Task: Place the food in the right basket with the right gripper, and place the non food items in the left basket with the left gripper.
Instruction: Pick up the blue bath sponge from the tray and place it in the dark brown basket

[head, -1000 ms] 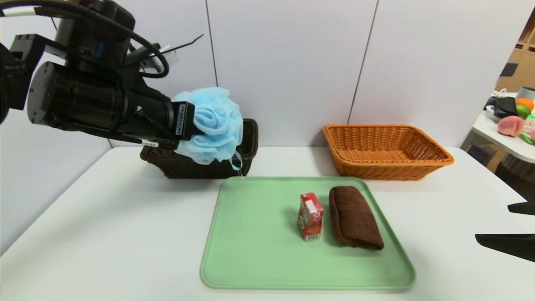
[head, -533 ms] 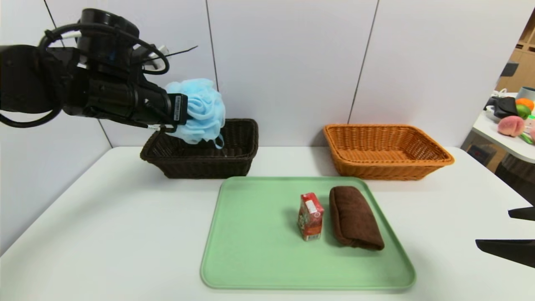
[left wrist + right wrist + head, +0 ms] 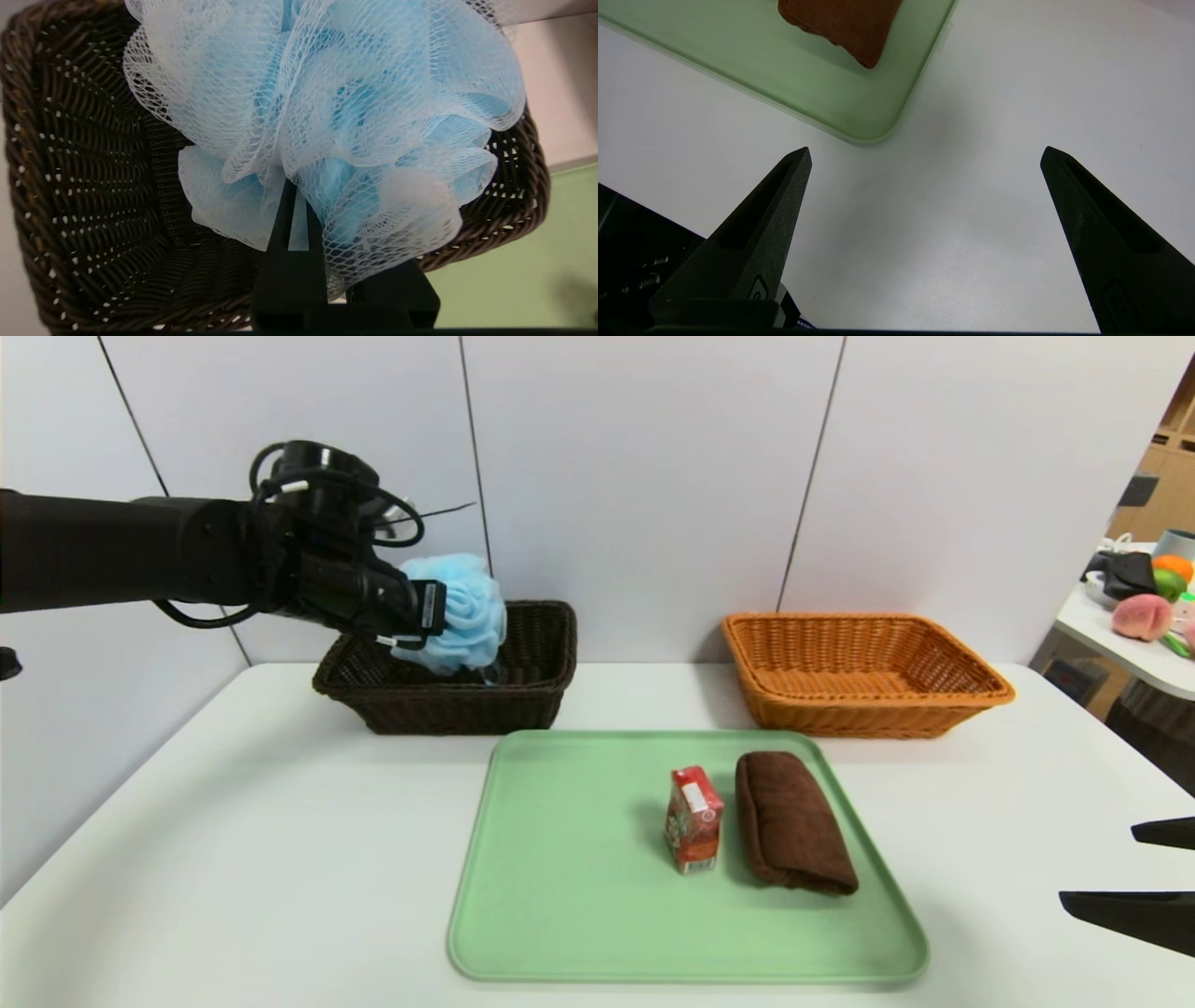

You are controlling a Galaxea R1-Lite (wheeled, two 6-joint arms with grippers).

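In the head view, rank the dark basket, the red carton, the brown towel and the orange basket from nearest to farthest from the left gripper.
From the left gripper, shut on the blue bath puff:
1. Dark basket, directly beneath it at the table's back left.
2. Red carton, upright on the green tray.
3. Brown towel, beside the carton, on its right.
4. Orange basket, back right.

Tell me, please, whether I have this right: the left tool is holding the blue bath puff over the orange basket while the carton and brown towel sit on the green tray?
One detail is wrong: the head view shows the left tool holding the blue bath puff over the dark brown basket, not the orange basket. The carton and brown towel do sit on the green tray.
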